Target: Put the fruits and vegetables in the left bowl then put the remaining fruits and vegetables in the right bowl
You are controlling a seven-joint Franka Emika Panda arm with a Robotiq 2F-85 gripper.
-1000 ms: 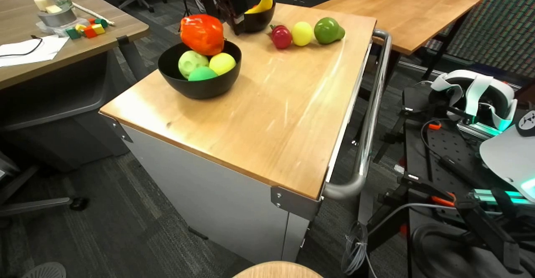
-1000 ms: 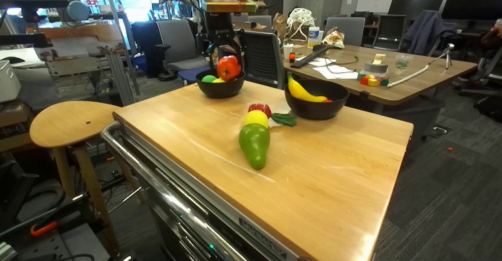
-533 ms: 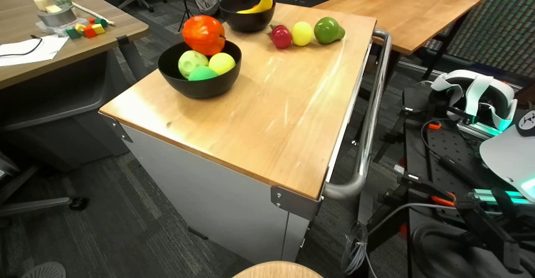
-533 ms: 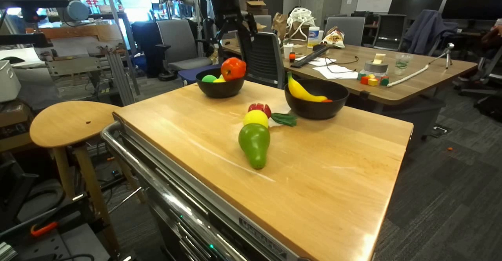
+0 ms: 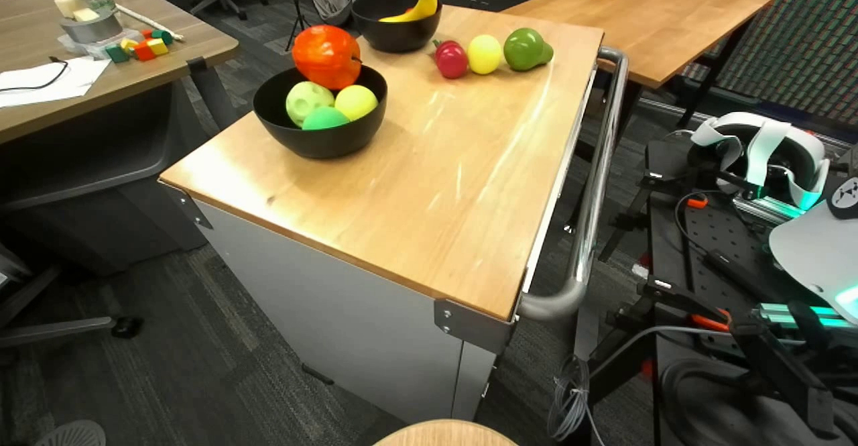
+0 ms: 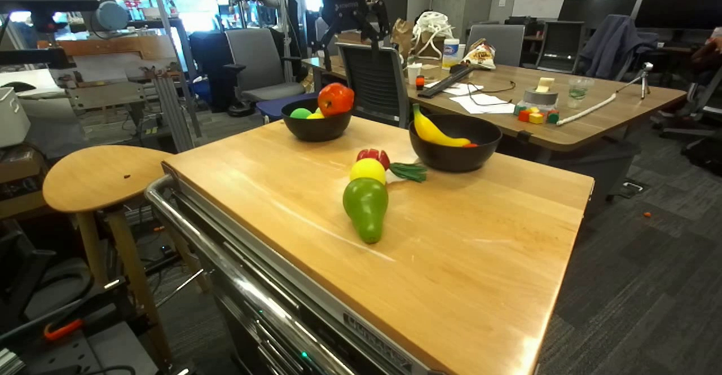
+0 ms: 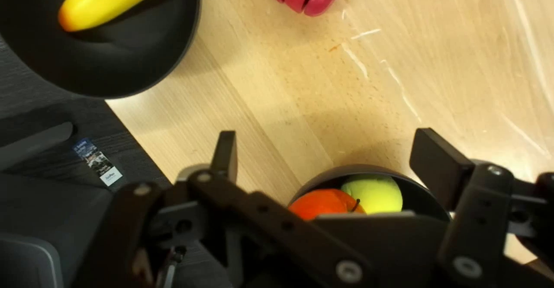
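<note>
- Stool, round and wooden, stood at the far left of an exterior view, beside the wooden table.
- The left bowl, black, sat near the table's back edge. It held a bright green ball, a pale green fruit, a yellow fruit and a red pepper, which rose above the rim.
- The gripper hung upright at the top of the same view, a little right of that bowl's middle in the picture and higher than all the fruit. Its body ran up to the picture's top edge, and its fingers pointed down, spread wide apart. In the wrist view, pale wood showed in the gap between them, and part of the left bowl below, the red pepper inside.
- A green pear lay on its side on the table, its narrow end toward the camera.
- A yellow ball sat just behind the pear, and a grooved red vegetable just behind the ball; whether the three touched, I could not tell.
- Green leaves lay just right of the red vegetable.
- The right bowl, also black, stood farther right on the table. A banana lay slanted in it, one tip up past the rim.
- Behind it and farther right, coloured blocks sat on a brown desk.
</note>
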